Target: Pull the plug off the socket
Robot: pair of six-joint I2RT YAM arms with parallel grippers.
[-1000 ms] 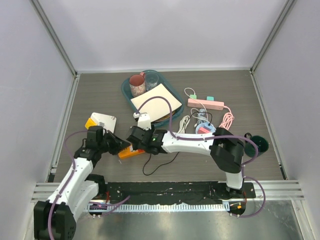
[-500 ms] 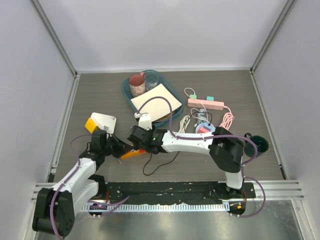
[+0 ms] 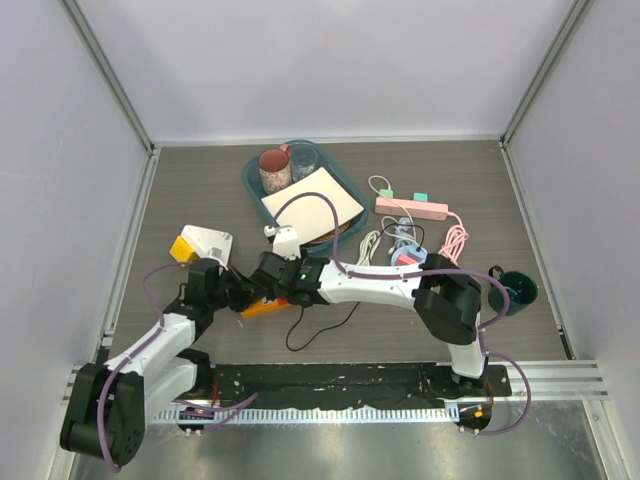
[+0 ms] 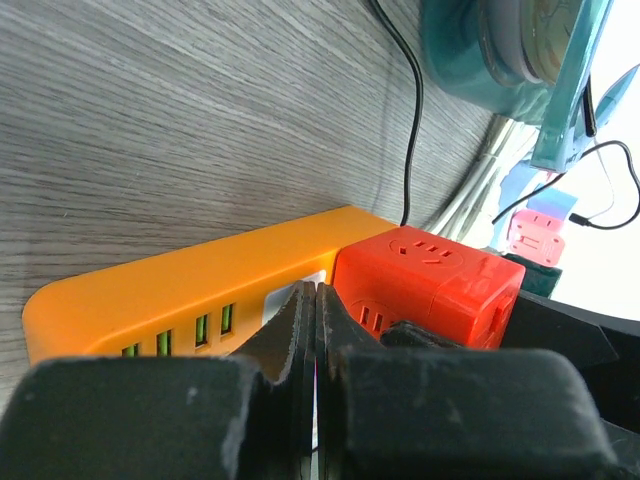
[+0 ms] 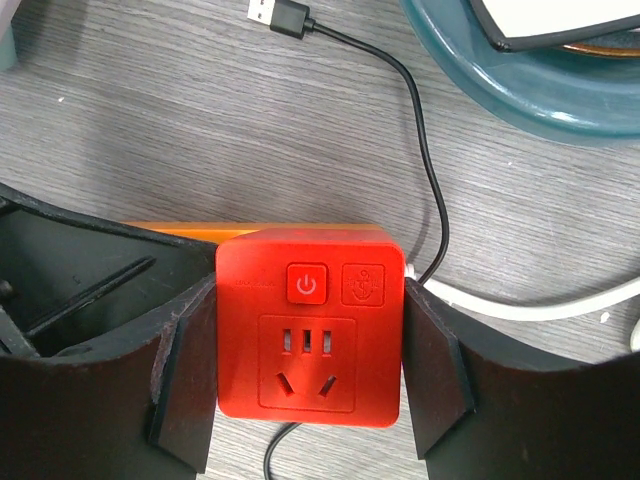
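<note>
An orange socket strip [image 3: 262, 308] lies on the wooden table, with a red cube plug [image 5: 308, 330] seated on its right end. My right gripper [image 5: 308, 372] is shut on the cube, its pads [image 5: 185, 375] pressed flat to the cube's left and right sides. The strip's orange edge [image 5: 250, 228] shows just behind the cube. My left gripper [image 4: 315, 300] is shut with nothing between its jaws, the tips resting on the strip [image 4: 180, 295] next to the red cube [image 4: 430, 285]. In the top view both grippers meet over the strip, left gripper [image 3: 238, 296] and right gripper [image 3: 272, 290].
A teal tray [image 3: 250, 182] with a mug [image 3: 274, 170], a glass and a paper sheet stands behind. A pink power strip [image 3: 411, 207] and tangled cables lie at right, near a dark green cup [image 3: 518, 288]. A white and yellow box [image 3: 205, 242] sits at left. A black cable [image 3: 320, 325] loops in front.
My left arm has dropped lower and brought its shut gripper right onto the orange strip. The right gripper stays clamped on the red cube.
</note>
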